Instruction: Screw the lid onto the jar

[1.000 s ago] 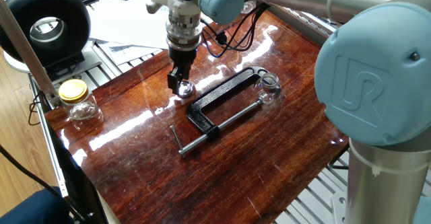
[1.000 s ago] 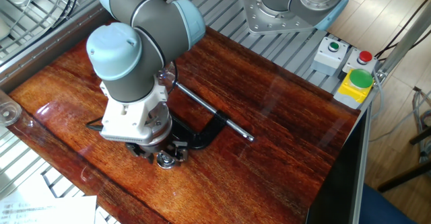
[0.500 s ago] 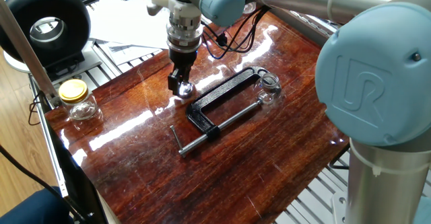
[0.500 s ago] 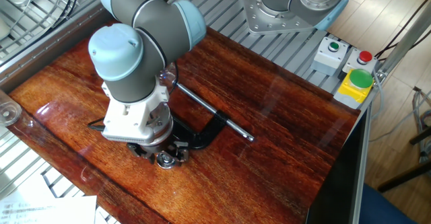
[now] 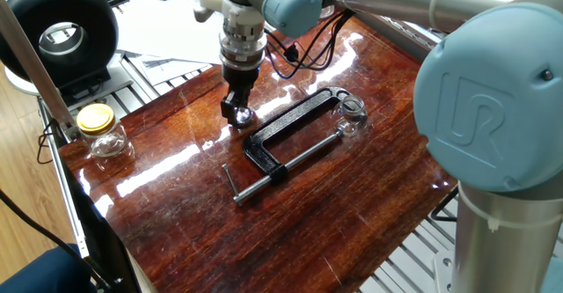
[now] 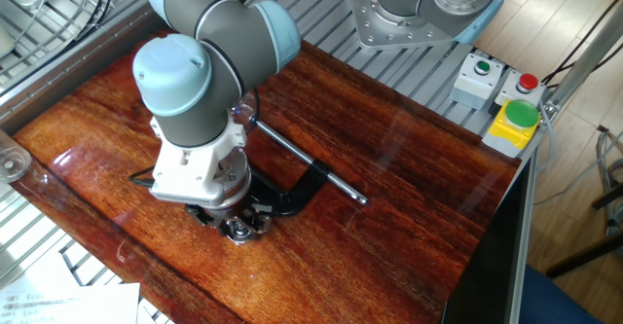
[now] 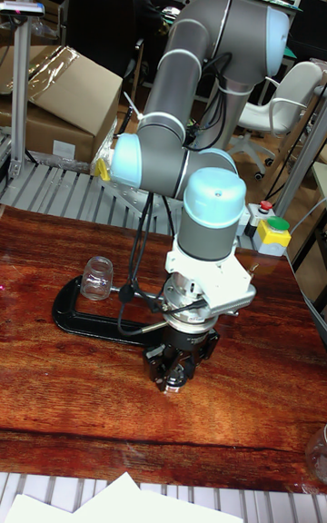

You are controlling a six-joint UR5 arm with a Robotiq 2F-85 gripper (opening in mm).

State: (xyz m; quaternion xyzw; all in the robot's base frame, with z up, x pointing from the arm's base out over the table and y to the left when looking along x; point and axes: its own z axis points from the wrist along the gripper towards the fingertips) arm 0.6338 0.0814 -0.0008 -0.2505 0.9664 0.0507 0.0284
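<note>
The lid (image 5: 243,114) is a small silvery cap held low over the wooden table (image 5: 176,205), just left of the black C-clamp (image 5: 290,130). My gripper (image 5: 237,110) points straight down and is shut on the lid (image 6: 239,231), whose fingers (image 7: 156,367) flank the lid (image 7: 173,385). The jar (image 5: 352,113), small and clear, rests against the clamp's far end, about a clamp's length from my gripper. In the tall view the jar (image 7: 97,278) stands upright by the clamp (image 7: 82,319), left of my arm. My arm hides it in the other fixed view.
A glass jar with a yellow lid (image 5: 98,128) stands at the table's left corner. A black ring-shaped device (image 5: 62,29) and papers lie beyond the table edge. A button box (image 6: 513,115) sits off the far corner. The clamp's screw bar (image 6: 311,163) sticks out sideways.
My gripper and the lid in it have shifted a few pixels sideways toward the clamp. The jar and the clamp have stayed put.
</note>
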